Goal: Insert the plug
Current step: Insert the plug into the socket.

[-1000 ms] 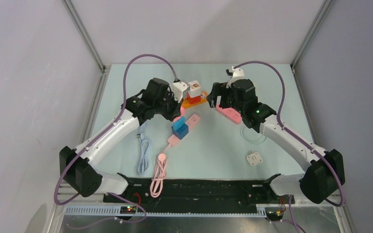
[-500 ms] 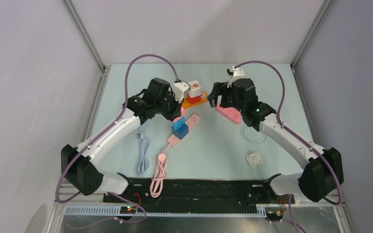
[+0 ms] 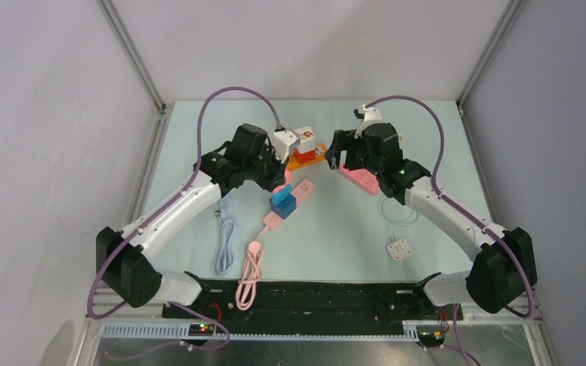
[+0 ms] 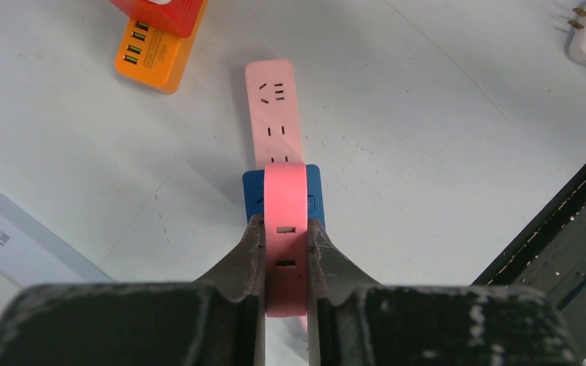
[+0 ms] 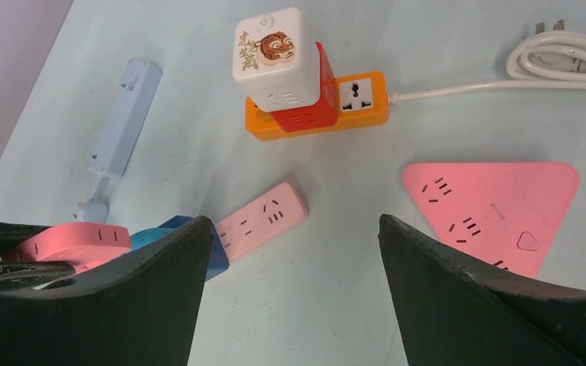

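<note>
Pink plastic is what your left pincer (image 4: pixel 284 226) is clamped on: the pink plug (image 4: pixel 284 236) sits tight between both fingers, slotted face towards the wrist camera. Over the last second almost nothing has changed. In the overhead view the left arm's lower link near the bottom left has leaned a touch inward and its purple cable arches slightly differently, but the plug stays at the same spot in the middle of the frame.

In the left wrist view it lies directly over the blue adapter (image 4: pixel 253 194), which sits on the pink power strip (image 4: pixel 275 110) running towards the top of the frame. You cannot tell from here whether the plug touches the adapter or hangs just above it.

Your right pincer (image 5: pixel 296 229) has not shifted either. Its fingers are wide apart with nothing between them, above the desk (image 3: pixel 336 236) beside the pink triangular socket block (image 5: pixel 496 202).

I read this as a pause for alignment. The plug is in hand and lined up, but the insertion is not yet done.
</note>
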{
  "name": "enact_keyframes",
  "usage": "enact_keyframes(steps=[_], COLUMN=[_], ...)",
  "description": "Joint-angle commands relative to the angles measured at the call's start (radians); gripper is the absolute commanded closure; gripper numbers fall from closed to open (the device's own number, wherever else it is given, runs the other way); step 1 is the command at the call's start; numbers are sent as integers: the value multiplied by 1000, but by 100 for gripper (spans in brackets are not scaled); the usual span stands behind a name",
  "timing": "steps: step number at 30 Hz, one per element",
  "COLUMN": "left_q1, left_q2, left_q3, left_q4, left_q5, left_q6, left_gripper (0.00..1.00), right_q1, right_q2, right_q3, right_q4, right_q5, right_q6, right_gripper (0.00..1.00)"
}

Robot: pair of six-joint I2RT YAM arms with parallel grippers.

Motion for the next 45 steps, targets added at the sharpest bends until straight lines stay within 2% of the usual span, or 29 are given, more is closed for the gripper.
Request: enact_keyframes(steps=[1,12,20,45], left_q1=[-15,-54,-65,-117], left_q2=[-15,-21,-58,-21], left_q3=[-53,-106,-165,-192], left_q4=[1,13,82,38], left_q5=[-17,-140,-218,-243], left_q6=[29,52,36,-31], left_gripper=[100,100,100,100], right_q1=[-4,-3,-2,-2], right_q2=[13,31,41,48], right_q3=[4,4,4,4], right_q4=[35,31,25,9], right_q5=[-6,-6,-2,-2], right_q6=[11,26,37,34], right_gripper=[16,16,17,17])
